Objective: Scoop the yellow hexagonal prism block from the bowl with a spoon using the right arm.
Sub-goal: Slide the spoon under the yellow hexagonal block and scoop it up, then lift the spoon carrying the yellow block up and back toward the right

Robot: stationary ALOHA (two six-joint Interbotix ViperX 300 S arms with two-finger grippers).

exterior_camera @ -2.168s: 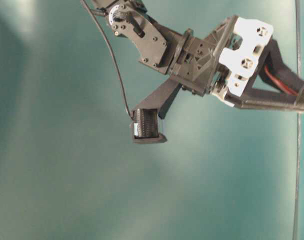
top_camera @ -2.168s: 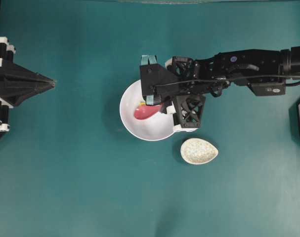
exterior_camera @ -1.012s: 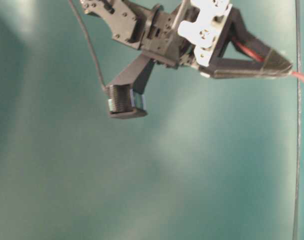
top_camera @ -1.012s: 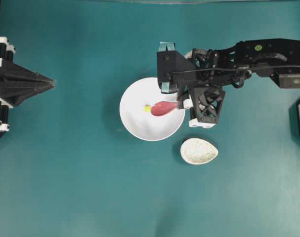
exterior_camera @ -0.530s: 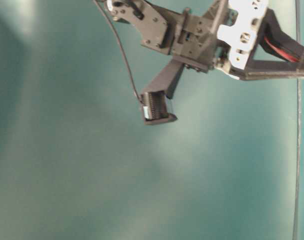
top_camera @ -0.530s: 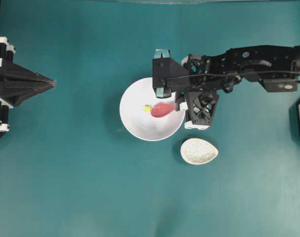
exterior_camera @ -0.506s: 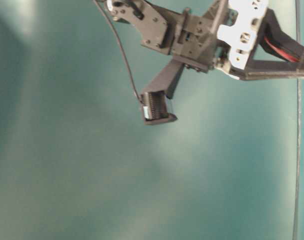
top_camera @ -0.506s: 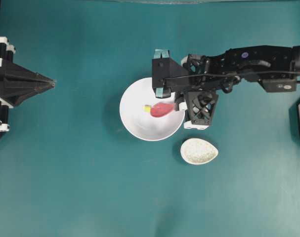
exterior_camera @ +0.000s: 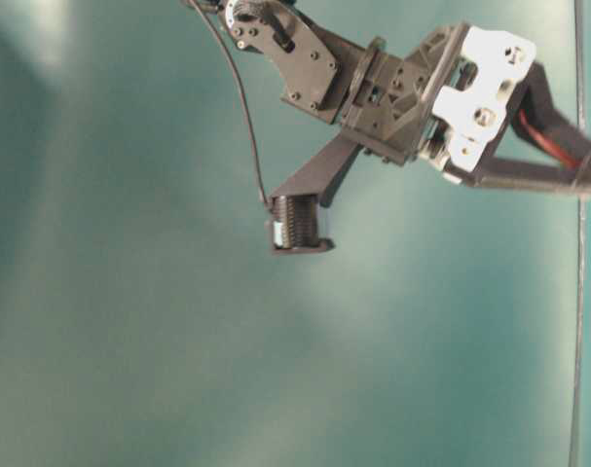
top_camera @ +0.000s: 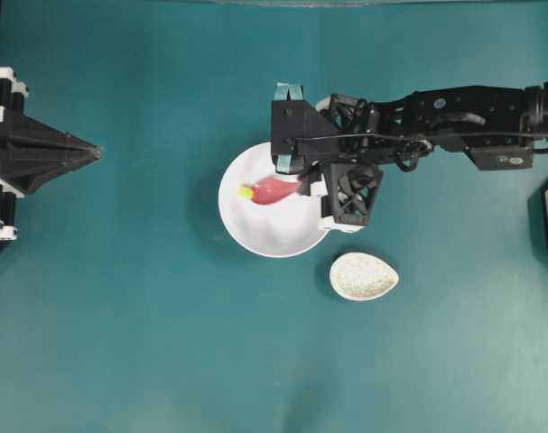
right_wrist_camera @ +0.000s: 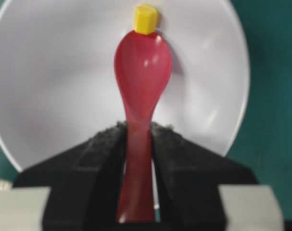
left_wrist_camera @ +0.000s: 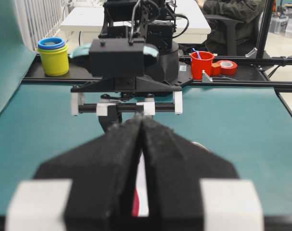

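The white bowl (top_camera: 255, 233) sits mid-table and fills the right wrist view (right_wrist_camera: 64, 72). The yellow hexagonal prism block (top_camera: 246, 192) lies inside it toward its left wall, touching the tip of the pink-red spoon (top_camera: 274, 189); in the right wrist view the block (right_wrist_camera: 146, 19) sits just beyond the scoop (right_wrist_camera: 143, 62). My right gripper (right_wrist_camera: 137, 129) is shut on the spoon's handle, over the bowl's right rim (top_camera: 302, 188). My left gripper (top_camera: 95, 153) is shut and empty at the far left; its closed fingers (left_wrist_camera: 121, 144) fill the left wrist view.
A small speckled egg-shaped dish (top_camera: 364, 276) lies just below and right of the bowl. The right arm (top_camera: 454, 122) stretches in from the right edge. In the table-level view the right wrist (exterior_camera: 402, 88) hangs above the teal table.
The right gripper has pushed the spoon leftward across the bowl. The yellow block has slid left ahead of the scoop's tip. The left arm has not moved.
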